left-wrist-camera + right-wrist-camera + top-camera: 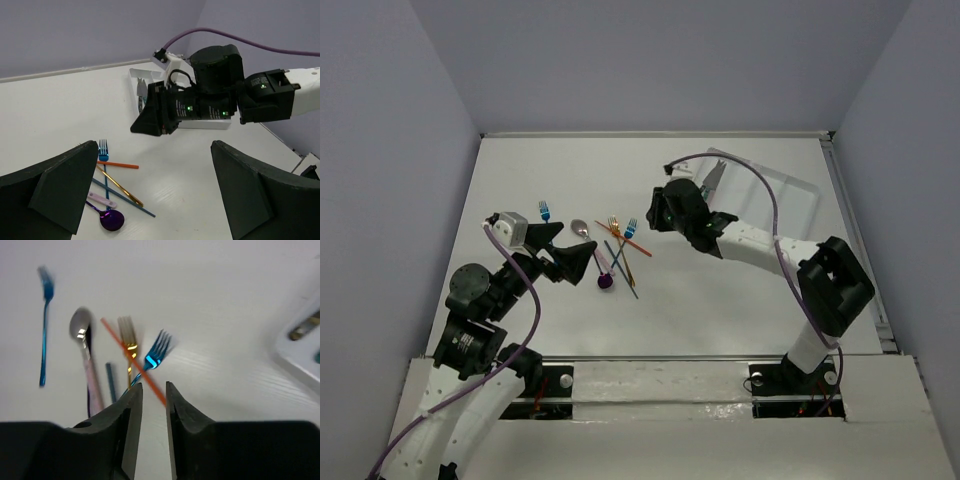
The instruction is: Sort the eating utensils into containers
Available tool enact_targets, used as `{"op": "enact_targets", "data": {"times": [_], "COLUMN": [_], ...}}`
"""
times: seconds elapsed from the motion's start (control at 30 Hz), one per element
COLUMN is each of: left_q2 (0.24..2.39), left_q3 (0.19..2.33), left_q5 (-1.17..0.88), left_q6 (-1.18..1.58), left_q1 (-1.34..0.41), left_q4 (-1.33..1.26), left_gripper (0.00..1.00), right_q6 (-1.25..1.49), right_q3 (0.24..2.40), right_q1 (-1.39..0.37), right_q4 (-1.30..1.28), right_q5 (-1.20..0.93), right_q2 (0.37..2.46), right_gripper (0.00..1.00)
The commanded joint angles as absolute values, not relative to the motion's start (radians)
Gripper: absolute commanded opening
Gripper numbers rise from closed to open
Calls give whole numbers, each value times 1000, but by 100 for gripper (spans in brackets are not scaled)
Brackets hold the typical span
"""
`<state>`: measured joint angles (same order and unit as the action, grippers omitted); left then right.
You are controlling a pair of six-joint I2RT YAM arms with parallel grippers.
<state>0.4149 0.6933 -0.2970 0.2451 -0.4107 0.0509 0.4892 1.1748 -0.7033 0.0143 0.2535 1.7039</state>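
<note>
Right wrist: utensils (128,338) blur beyond the right end effector (154,386), narrowly parted, empty.

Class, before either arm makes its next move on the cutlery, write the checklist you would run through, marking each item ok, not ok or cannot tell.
1. Right gripper empty: ok, jaws narrowly apart with nothing between them.
2. Left gripper empty: ok, jaws wide.
3. Pile pieces lie separate: not ok, the orange utensil crosses the gold fork and a blue fork.
4. Lone blue fork clear of the pile: ok.
5. Tray has a free compartment: cannot tell, the right arm hides much of it.
</note>
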Motion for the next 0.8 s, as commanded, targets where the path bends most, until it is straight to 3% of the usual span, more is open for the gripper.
{"op": "enact_targets", "data": {"times": [0.0,0.03,0.1,0.17,0.23,0.27,0.77], "left_q2": [417,419,420,422,420,422,426], "left_q3": [699,699,699,699,698,698,698], "left_q5": [-288,-288,-291,-293,-295,-295,-304], "left_q6": [239,238,239,239,239,239,239], "left_q1": [-405,-405,-405,-396,-396,-396,-387], "left_q4": [23,23,21,23,21,21,18], "left_gripper": [99,99,99,99,99,99,99], "right_q6": [269,214,157,134,97,86,-41], "right_q3": [1155,1155,1161,1181,1213,1227,1465], "right_q1": [-758,-758,-758,-758,-758,-758,-758], "right_q4": [25,22,9,-35,-57,-67,-224], "right_q5": [42,11,-89,-109,-115,-114,-97], "right_q2": [1710,1716,1736,1755,1787,1799,2046], "right_gripper": [24,11,10,19,37,39,43]}}
